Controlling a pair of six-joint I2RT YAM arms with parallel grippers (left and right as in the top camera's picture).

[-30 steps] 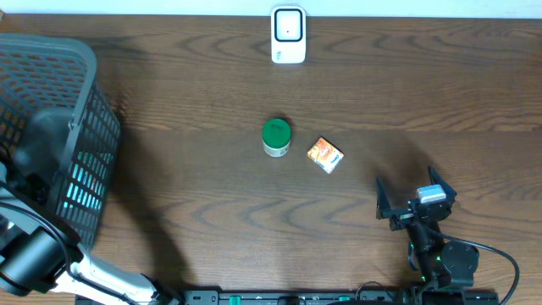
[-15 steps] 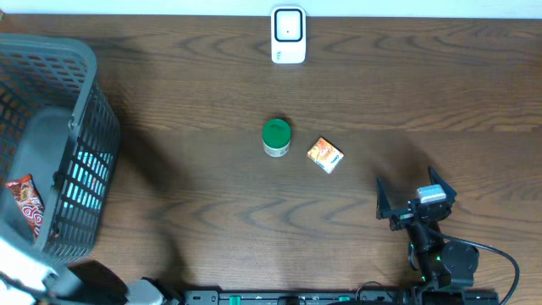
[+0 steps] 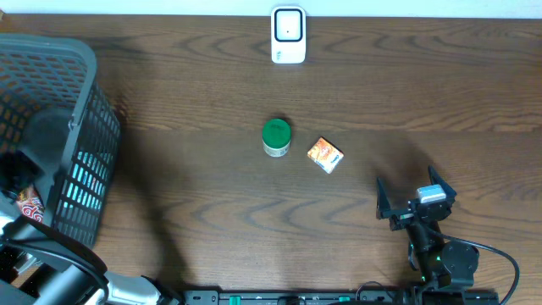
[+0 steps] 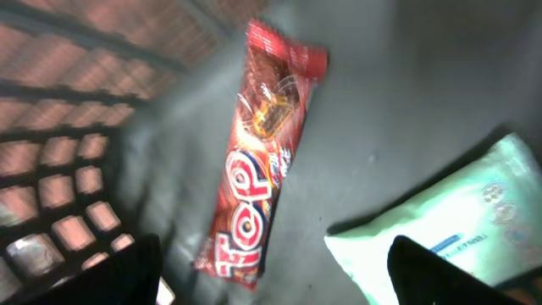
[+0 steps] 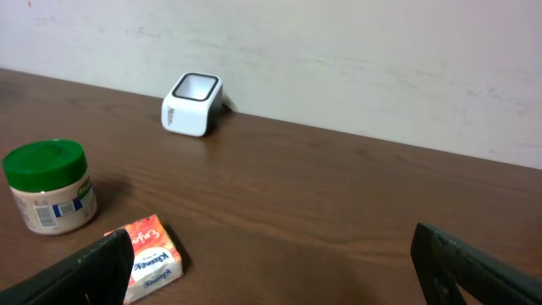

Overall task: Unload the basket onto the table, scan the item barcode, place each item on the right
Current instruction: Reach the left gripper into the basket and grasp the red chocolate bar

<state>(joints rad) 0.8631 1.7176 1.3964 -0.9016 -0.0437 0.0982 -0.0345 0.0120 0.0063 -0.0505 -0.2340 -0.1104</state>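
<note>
In the left wrist view a red "Top" snack bar lies flat on the grey basket floor. My left gripper hangs just above it, open, touching nothing. From overhead only the bar's end shows beside the left arm. The white barcode scanner stands at the table's far edge, also visible in the right wrist view. My right gripper rests open at the front right with nothing between its fingers.
The grey mesh basket fills the left side and also holds a pale green wipes pack. A green-lidded jar and an orange tissue pack sit mid-table, left of the right gripper.
My left gripper has opened above the red snack bar on the basket floor. The left arm has shifted over the basket. The right arm has not moved.
</note>
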